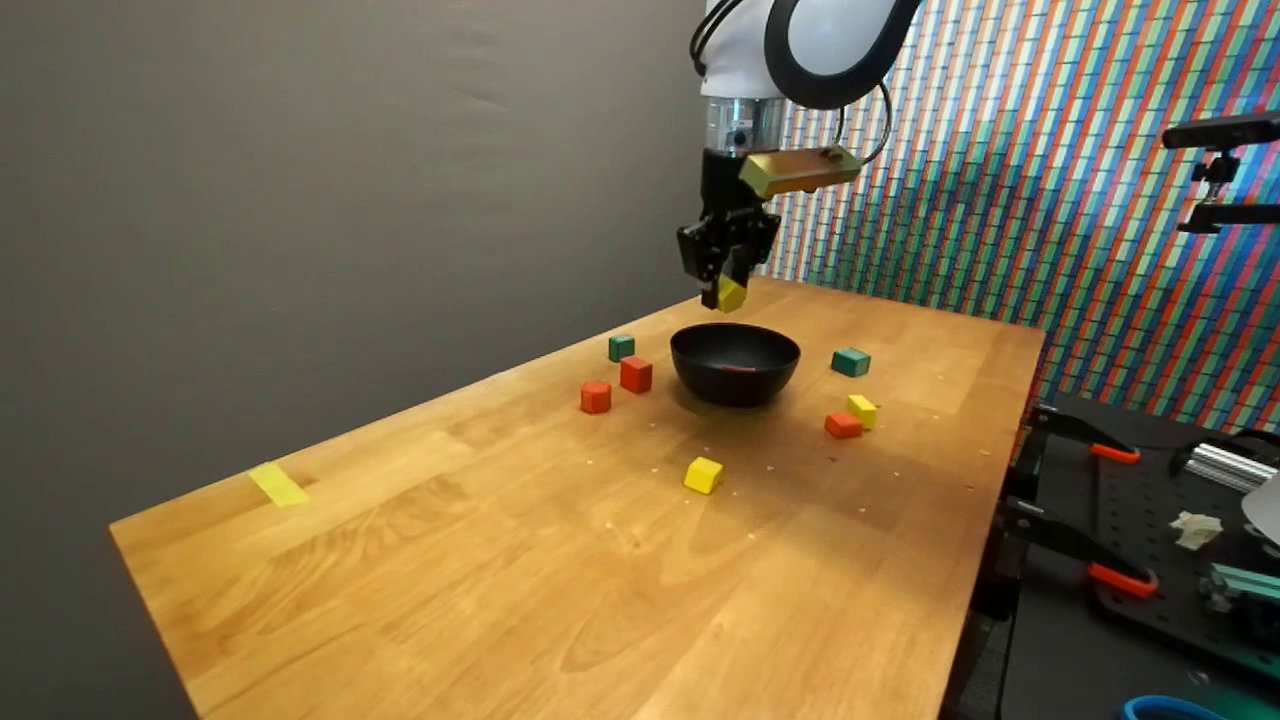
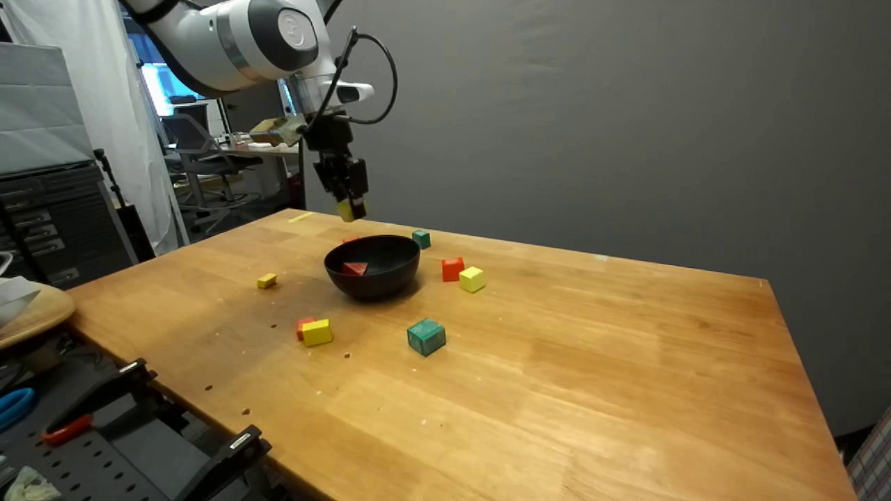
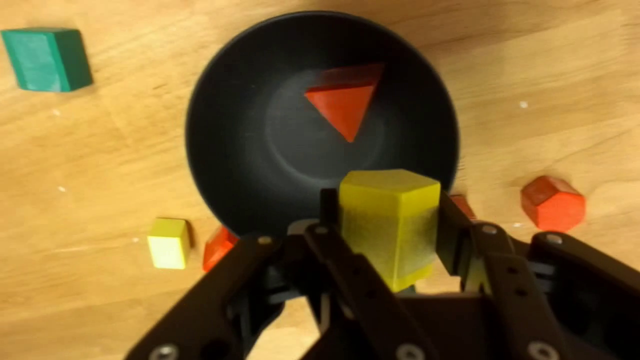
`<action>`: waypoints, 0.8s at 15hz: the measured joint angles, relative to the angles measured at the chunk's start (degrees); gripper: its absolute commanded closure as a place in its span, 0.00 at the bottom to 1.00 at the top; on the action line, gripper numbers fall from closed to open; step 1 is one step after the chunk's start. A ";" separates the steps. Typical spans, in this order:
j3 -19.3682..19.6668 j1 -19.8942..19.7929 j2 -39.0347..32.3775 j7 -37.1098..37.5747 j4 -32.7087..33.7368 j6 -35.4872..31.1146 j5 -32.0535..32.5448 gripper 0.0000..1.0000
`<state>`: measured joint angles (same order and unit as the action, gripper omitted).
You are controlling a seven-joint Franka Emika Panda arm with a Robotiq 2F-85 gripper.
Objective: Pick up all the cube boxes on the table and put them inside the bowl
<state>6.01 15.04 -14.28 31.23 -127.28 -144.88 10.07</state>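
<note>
My gripper [image 3: 389,220] is shut on a yellow block [image 3: 385,225], its fingers pressed on both sides. In both exterior views that gripper [image 1: 728,285] hangs just above the black bowl [image 1: 735,380]. From the wrist, the held block overlaps the lower right rim of the bowl [image 3: 230,110]. Inside the bowl lies a red triangular block [image 3: 345,107]. Around it on the table [image 1: 500,600] several cube boxes are scattered: a green one [image 2: 426,337], a yellow one [image 2: 472,279] beside a red one [image 2: 452,269], another red one [image 1: 596,396] and a lone yellow one [image 1: 703,475].
A flat yellow strip [image 1: 279,484] is stuck near the table's far-left edge in an exterior view. A grey wall [image 1: 350,200] runs along one long side. Black clamps with orange tips [image 1: 1115,455] stand beside the opposite edge.
</note>
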 measured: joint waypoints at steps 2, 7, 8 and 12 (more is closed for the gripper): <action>-0.50 -2.96 -0.45 -1.90 -0.50 0.14 -1.24 0.27; -2.03 -6.15 -1.80 -5.99 -0.58 0.64 -4.19 0.00; -2.38 -6.20 -1.59 -6.60 -0.61 1.44 -4.39 0.00; -6.96 -6.78 2.17 -15.64 -1.24 7.47 -10.30 0.00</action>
<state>-0.95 8.26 -12.11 15.60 -128.52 -137.41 -0.23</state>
